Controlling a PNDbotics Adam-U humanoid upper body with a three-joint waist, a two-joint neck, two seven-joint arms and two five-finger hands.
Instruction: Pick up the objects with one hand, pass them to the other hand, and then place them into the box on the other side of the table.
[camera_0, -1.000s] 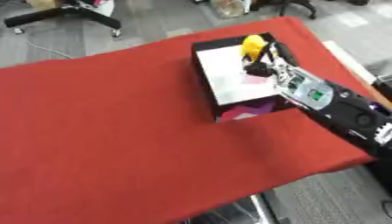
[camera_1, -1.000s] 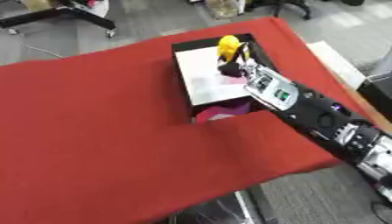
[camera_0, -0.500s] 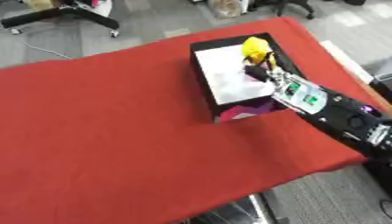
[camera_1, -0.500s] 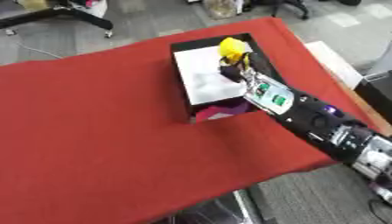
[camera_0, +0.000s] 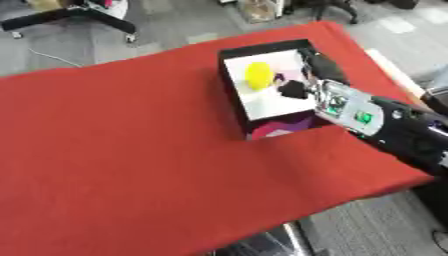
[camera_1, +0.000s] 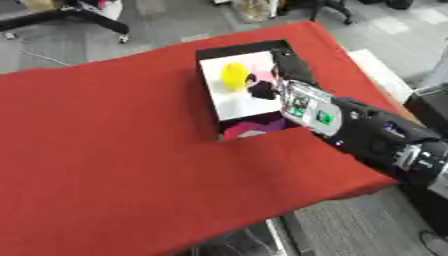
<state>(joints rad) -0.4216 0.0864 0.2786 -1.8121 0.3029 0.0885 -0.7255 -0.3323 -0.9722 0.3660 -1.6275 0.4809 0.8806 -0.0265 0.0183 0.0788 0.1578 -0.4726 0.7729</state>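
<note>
Reaching in from the near right over the red counter, right hand above the box, fingers too blurred to tell spread or curled. Yellow object lying inside, beyond. Risk: catching the box wall and dragging it on withdrawal.

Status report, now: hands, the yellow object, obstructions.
Right hand over the box, fingers state unclear. Left hand not in view. Yellow object lying inside the box. Nothing seen blocking.

The round yellow thing now lies on the white floor of the black box, out of the robot's black right hand.
</note>
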